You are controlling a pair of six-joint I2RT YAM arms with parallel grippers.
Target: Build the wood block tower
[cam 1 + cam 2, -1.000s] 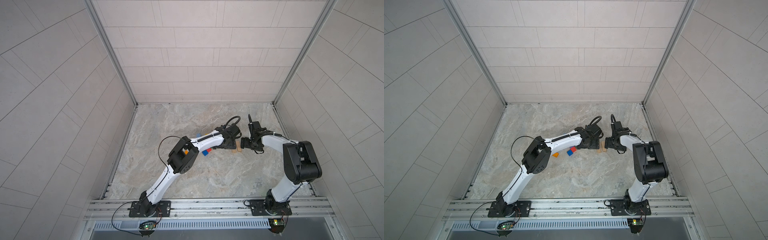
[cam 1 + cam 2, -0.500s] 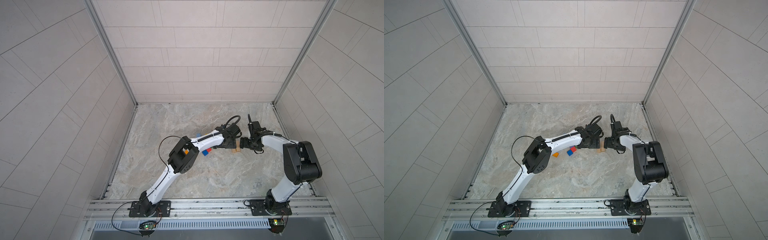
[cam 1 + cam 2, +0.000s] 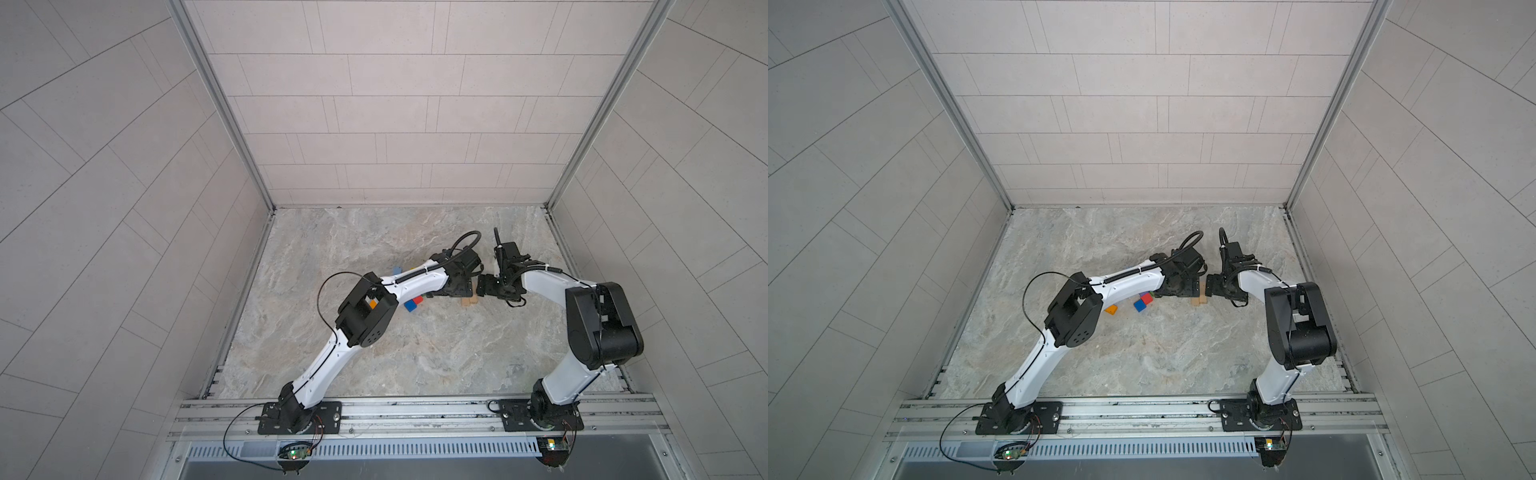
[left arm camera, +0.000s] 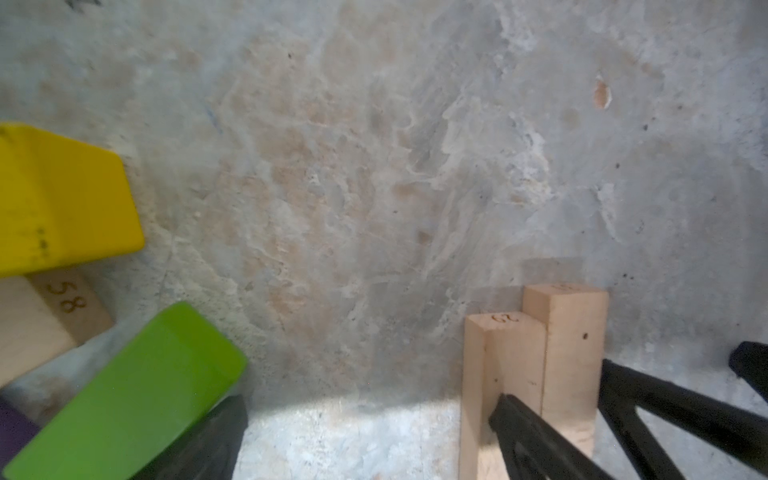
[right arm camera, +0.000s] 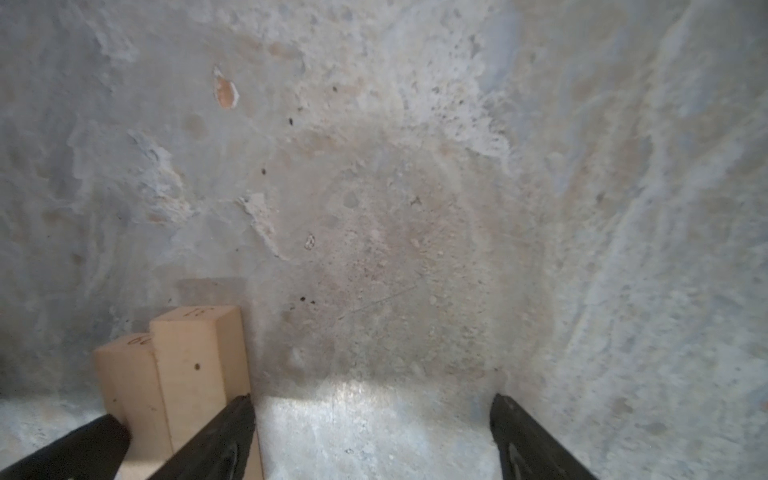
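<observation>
Oblongs of plain tan wood (image 3: 468, 302), paired lengthwise right of centre, are by the inner fingers of the spread, empty left gripper (image 4: 368, 405) and right gripper (image 5: 372, 400).

- Three tan oblongs (image 4: 573, 353).
- One yellow oblong (image 4: 62, 199), one green oblong (image 4: 137, 390), one orange block (image 3: 1111, 309), one light-blue block (image 3: 397, 270).
- One red cube (image 3: 1146, 299), one blue cube (image 3: 1139, 306), possibly one purple cube (image 4: 14, 424).
</observation>
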